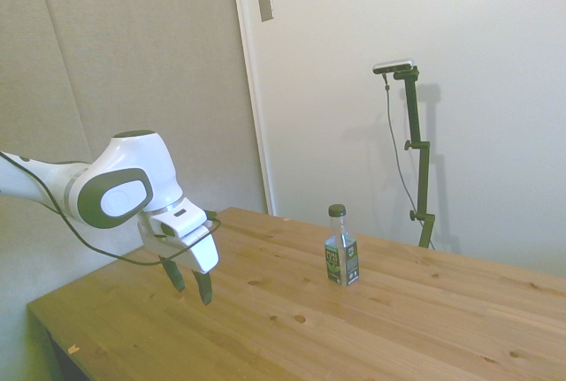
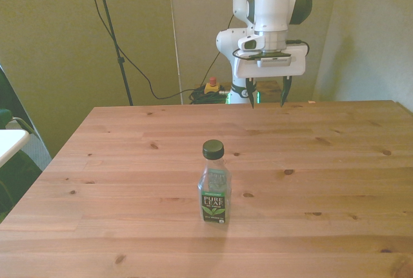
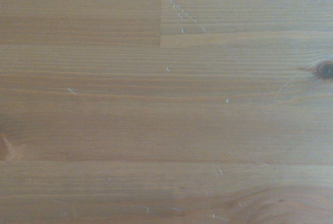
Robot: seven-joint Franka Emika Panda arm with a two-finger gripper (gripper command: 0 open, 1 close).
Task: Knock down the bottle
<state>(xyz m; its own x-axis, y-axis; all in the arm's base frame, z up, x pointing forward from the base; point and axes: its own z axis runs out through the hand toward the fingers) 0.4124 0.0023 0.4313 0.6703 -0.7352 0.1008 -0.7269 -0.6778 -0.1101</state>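
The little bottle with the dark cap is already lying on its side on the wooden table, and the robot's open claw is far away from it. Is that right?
Not quite. The bottle is standing upright, cap on top, as the front view shows. The rest holds: it is on the wooden table, and the open gripper is well away from it.

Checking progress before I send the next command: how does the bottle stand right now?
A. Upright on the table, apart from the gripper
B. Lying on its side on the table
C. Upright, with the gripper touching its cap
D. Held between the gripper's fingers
A. The bottle stands upright on the table, cap on top, while the open gripper hangs near the table's far edge, well clear of it.
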